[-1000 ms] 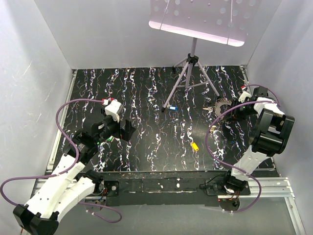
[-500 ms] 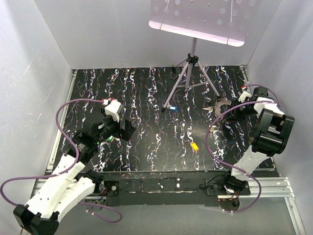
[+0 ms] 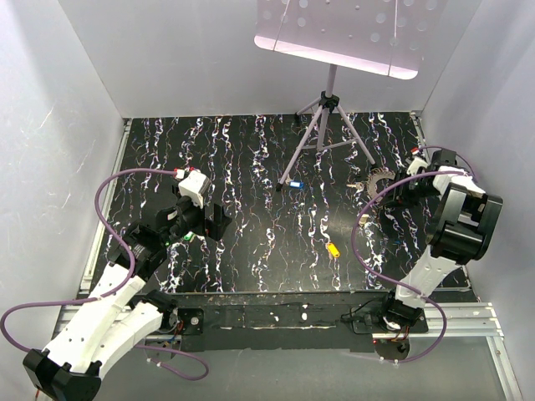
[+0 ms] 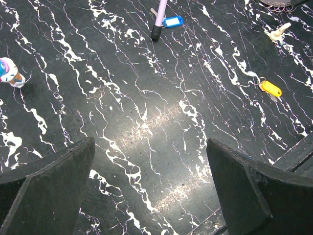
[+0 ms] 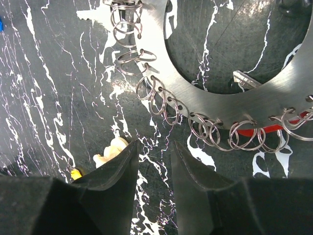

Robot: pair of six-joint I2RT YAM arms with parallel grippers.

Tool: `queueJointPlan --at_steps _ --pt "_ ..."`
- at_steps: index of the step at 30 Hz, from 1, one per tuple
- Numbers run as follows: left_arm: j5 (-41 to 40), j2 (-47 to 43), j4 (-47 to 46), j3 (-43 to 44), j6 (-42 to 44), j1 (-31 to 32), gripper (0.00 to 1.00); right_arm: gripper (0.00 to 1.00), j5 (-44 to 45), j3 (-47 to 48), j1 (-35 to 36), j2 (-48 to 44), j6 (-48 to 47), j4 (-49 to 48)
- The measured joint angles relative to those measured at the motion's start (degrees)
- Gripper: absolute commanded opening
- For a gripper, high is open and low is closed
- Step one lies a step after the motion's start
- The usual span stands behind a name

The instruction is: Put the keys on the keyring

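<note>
Top external view: the left gripper point(image 3: 214, 224) hangs over the dark marbled table point(image 3: 251, 150). The right gripper point(image 3: 403, 189) sits just beside the keyring point(image 3: 380, 179), far right. Left wrist view: the fingers are spread wide and grasp nothing, with a blue key point(image 4: 173, 21) and a yellow key point(image 4: 270, 88) lying well ahead. Right wrist view: the fingers are parted narrowly and grasp nothing, just short of the keyring's wire-looped rim. A beige key point(image 5: 110, 152) lies beside one finger.

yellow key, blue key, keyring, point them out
yellow-headed key point(image 4: 270, 88), left wrist view, its head
blue-headed key point(image 4: 173, 21), left wrist view, its head
flat grey metal keyring point(image 5: 220, 105), right wrist view, its plate
</note>
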State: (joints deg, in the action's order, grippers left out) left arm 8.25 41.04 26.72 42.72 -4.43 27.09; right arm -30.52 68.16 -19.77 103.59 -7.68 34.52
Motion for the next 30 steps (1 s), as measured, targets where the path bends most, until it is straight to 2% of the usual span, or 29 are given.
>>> queueJointPlan --at_steps 15,30 --pt "0.2 0.0 0.0 0.0 0.0 0.0 0.98 0.4 3.8 0.2 0.0 1.1 2.8 -0.3" --pt "0.2 0.3 0.0 0.0 0.0 -0.1 0.98 0.36 3.3 5.1 0.7 5.0 3.5 0.2"
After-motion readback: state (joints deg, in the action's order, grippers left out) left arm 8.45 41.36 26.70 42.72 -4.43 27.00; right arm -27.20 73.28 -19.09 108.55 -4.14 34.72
